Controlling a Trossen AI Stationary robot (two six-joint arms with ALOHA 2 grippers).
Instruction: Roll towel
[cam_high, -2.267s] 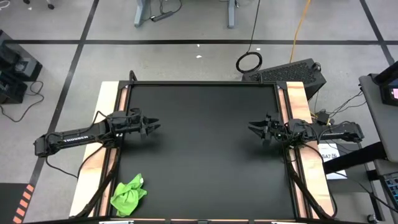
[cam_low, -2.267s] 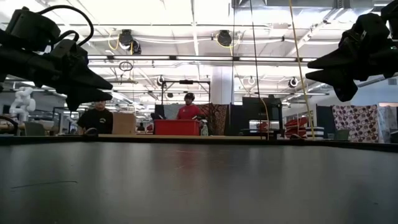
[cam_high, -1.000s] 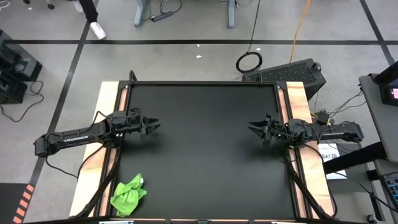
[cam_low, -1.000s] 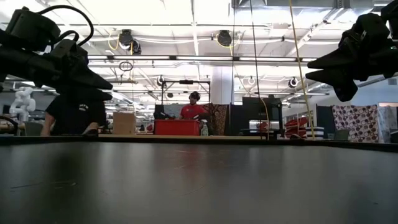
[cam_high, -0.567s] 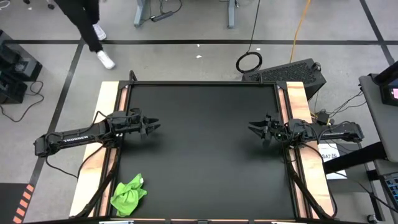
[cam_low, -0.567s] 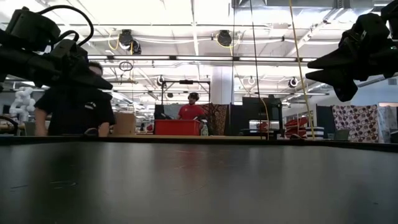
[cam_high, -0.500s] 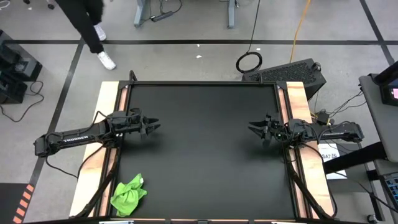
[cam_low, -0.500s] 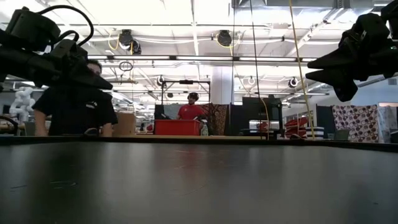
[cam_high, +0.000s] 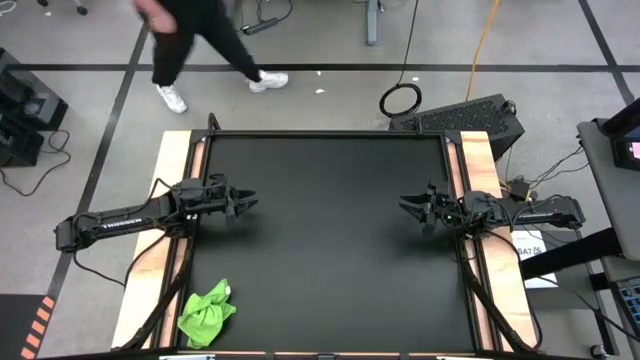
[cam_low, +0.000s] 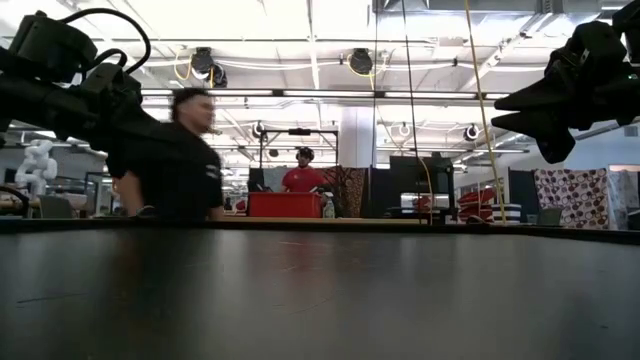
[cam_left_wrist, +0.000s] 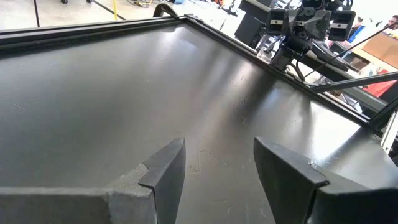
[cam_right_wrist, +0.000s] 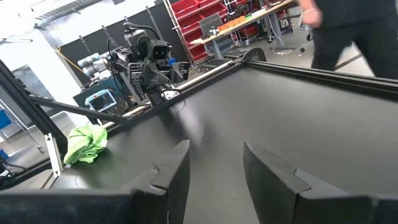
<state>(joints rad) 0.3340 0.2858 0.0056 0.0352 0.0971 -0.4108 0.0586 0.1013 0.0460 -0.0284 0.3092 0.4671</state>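
— High view first: how are the grippers placed?

— The left gripper (cam_high: 243, 203) is held parted and empty over the black table (cam_high: 330, 240) near its left edge; the right gripper (cam_high: 408, 206), likewise parted and empty, is opposite.

— And the crumpled lime-green cloth towel (cam_high: 206, 314)?

— It is bunched at the near-left corner (no clear long axis), far closer to the left arm.

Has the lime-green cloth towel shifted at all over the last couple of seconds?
No. In the high view, the crumpled lime-green cloth towel lies in the same spot by the black table's near-left corner, against the left wooden edge strip, as before.
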